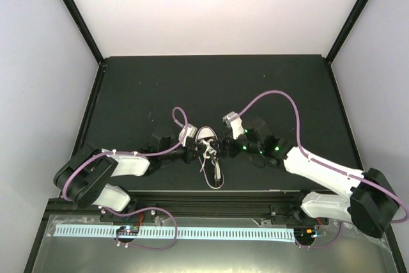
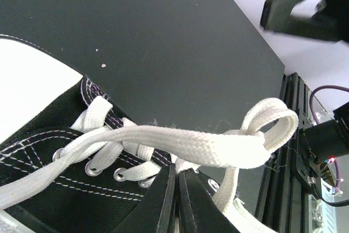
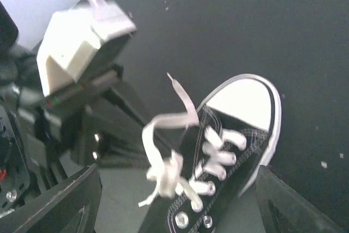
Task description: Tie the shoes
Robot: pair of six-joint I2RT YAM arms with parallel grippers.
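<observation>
**Fig. Sneaker point(image 1: 207, 137) mid-table between both grippers, white laces point(image 2: 191, 145) partly crossed.**

The black canvas sneaker lies on the black table point(image 1: 140, 94) toward its near edge, its white toe cap pointing away from the arm bases. One lace strand arches loosely over the eyelets and ends in a small loop. The left gripper point(image 2: 176, 181) has its jaws pressed together just under that strand; whether they pinch lace cannot be told. The right gripper point(image 3: 177, 172) stands with its fingers wide apart either side of the shoe, holding nothing. Likely hazards: with no grip on the loop or the loose ends, the crossing may slacken and undo. Since nothing pins the light shoe, any pull on the lace could drag or tip it. No brand, label or writing is legible.
</observation>
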